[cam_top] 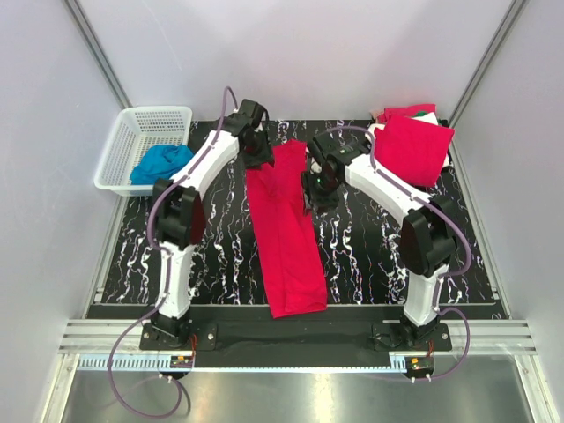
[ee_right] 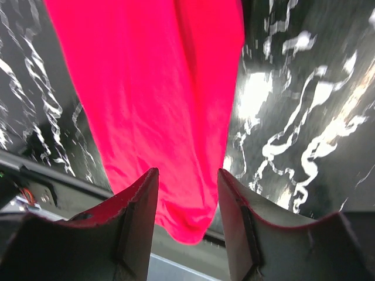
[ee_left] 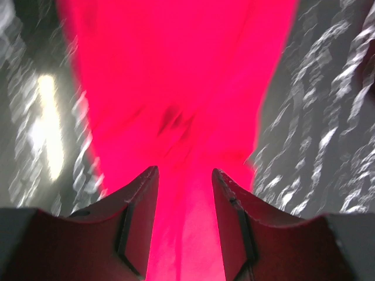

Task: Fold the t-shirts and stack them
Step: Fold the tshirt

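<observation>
Shirt: a red one (cam_top: 286,238), folded lengthwise into a long narrow strip. It lies flat down the middle of the counter (cam_top: 370,256), from the far middle to the near edge, slanting a little to the right as it comes near.
Shirt's near end: it reaches just past the near edge of the black marbled top.
Stack: folded red shirts (cam_top: 412,148) sit in the far right corner, well apart from the strip. A bit of white and green shows at the far edge of the pile.
Left end effector: it (ee_left: 184,172) hangs over the far end of the strip, on its left side. The jaws stand part open, and red cloth fills the gap between them in the wrist view. I see nothing pinched. That view is smeared, so I cannot tell whether the tips touch the fabric.
Right end effector: it (ee_right: 187,172) hangs over the counter at the strip's right edge, a little nearer than the left one. The jaws stand about half open and hold nothing. Through the gap I see the strip running away to its rounded near end.
Basket: a white mesh one (cam_top: 123,132) sits at the far left, over the corner of the marbled top.
Blue cloth: it (cam_top: 163,161) lies bunched inside the basket, at its near right side.
</observation>
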Controlling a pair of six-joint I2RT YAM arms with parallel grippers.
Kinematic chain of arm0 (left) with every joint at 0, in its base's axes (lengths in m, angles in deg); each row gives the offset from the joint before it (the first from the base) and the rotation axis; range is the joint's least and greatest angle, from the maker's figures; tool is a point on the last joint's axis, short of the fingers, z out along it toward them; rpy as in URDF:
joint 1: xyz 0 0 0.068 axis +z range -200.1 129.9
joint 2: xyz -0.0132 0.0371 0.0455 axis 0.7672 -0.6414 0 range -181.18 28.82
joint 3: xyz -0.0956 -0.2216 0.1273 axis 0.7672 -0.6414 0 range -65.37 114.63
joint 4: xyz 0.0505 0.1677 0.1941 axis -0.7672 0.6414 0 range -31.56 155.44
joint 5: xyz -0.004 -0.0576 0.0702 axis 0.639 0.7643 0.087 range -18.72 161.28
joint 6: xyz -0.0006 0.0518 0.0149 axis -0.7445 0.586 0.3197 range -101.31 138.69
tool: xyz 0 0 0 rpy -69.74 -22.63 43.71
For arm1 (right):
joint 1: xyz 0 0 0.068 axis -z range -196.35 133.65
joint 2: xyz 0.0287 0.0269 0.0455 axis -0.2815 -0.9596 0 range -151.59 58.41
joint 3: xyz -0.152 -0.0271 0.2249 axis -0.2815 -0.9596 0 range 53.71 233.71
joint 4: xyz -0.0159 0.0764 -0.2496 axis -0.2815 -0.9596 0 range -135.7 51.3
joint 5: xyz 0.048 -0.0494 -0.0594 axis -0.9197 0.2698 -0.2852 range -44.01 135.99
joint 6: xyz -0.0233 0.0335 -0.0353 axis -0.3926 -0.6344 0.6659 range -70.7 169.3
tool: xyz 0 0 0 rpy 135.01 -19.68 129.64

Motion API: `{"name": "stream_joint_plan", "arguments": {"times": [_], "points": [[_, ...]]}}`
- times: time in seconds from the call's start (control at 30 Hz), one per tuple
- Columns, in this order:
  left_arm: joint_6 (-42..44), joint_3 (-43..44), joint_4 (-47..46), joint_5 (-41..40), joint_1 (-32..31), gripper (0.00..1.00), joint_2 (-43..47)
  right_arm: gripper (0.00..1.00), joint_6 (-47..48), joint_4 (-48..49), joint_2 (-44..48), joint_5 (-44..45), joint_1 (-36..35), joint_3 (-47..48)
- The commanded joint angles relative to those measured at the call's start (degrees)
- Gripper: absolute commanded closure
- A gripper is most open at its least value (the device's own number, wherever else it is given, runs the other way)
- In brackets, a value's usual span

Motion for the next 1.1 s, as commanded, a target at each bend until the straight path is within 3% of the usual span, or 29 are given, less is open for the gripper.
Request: {"name": "stream_joint_plan", "arguments": {"times": [0.0, 0.23, 0.87, 1.07], "points": [[2.21, 15.32, 3.85, 6.83, 0.86, 0.54, -11.29, 0.48, -1.96, 1.54, 4.94, -3.6, 0.08, -5.5], [-1.13, 24.49, 0.42, 8.59, 2.88, 0.54, -20.81, 0.48, -3.37, 0.83, 7.22, -8.09, -1.41, -12.28], [-3.33, 27.83, -7.84, 12.37, 2.88, 0.55, -28.9, 0.52, -9.69, 8.22, 5.74, -9.05, -6.07, -24.94], [-3.86, 26.69, -7.84, 13.69, 1.3, 0.57, -29.17, 0.63, -11.98, 10.15, 3.89, -8.88, -8.7, -26.7]]}}
